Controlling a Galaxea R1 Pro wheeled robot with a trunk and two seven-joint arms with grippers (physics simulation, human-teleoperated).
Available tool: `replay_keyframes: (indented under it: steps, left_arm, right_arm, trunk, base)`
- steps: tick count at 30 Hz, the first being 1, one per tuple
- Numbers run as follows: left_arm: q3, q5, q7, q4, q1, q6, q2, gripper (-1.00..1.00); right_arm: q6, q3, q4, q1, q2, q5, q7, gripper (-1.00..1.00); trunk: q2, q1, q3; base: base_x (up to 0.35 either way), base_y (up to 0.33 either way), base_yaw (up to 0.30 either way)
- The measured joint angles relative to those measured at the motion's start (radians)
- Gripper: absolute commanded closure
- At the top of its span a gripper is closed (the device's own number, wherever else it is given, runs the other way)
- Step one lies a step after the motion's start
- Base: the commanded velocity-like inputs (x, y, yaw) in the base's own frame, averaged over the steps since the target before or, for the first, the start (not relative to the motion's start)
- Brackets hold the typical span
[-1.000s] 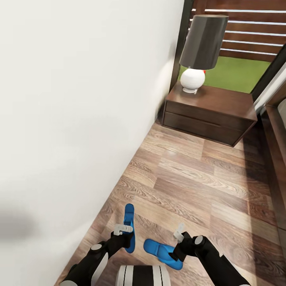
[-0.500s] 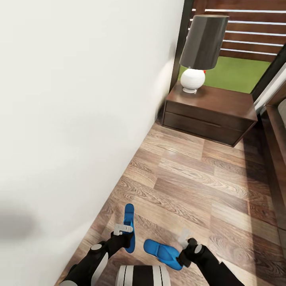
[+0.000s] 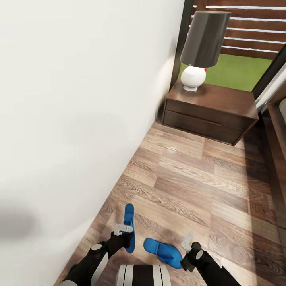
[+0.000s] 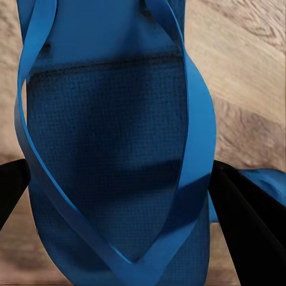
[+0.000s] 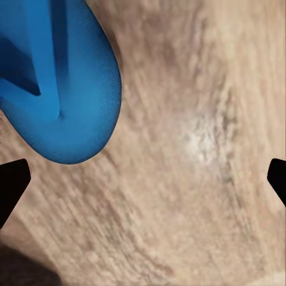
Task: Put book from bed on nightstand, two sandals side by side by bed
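Two bright blue sandals lie on the wood floor close in front of me. One sandal [image 3: 129, 222] points away along the wall, and my left gripper [image 3: 124, 231] sits over it. In the left wrist view its black fingers [image 4: 247, 226] press against both edges of that sandal [image 4: 113, 155]. The other sandal [image 3: 162, 250] lies crosswise to its right. My right gripper [image 3: 187, 247] hovers open just past this sandal's end, over bare floor. The right wrist view has its rounded tip [image 5: 65, 89] off to one side of the fingers. The nightstand [image 3: 210, 115] stands ahead by the wall. The book is out of view.
A white wall [image 3: 71, 119] runs close along my left. A lamp [image 3: 202, 43] with a dark shade and white base stands on the nightstand's top. The bed's dark frame [image 3: 278, 135] lines the right edge. Open plank floor [image 3: 190, 182] lies between me and the nightstand.
My right gripper has slid right and toward me, off the crosswise sandal's end. The left gripper and both sandals have stayed put. The view has tilted slightly.
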Motion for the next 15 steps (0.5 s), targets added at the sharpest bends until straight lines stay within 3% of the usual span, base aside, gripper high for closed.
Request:
replay_keyframes:
  steps: [5,15]
  left_arm:
    - [0.000,0.000,0.000,0.000,0.000,0.000,0.000,1.00]
    - [0.000,0.000,-0.001,-0.001,0.000,0.000,0.000,1.00]
  right_arm:
    - [-0.001,0.000,0.000,0.000,0.001,0.000,0.000,-1.00]
    - [-0.002,0.001,-0.001,0.000,0.001,0.000,0.000,-1.00]
  trunk:
    - [-0.001,0.002,-0.019]
    - [-0.001,0.002,-0.019]
  base:
    - [0.000,0.000,0.000]
    - [0.000,0.000,0.000]
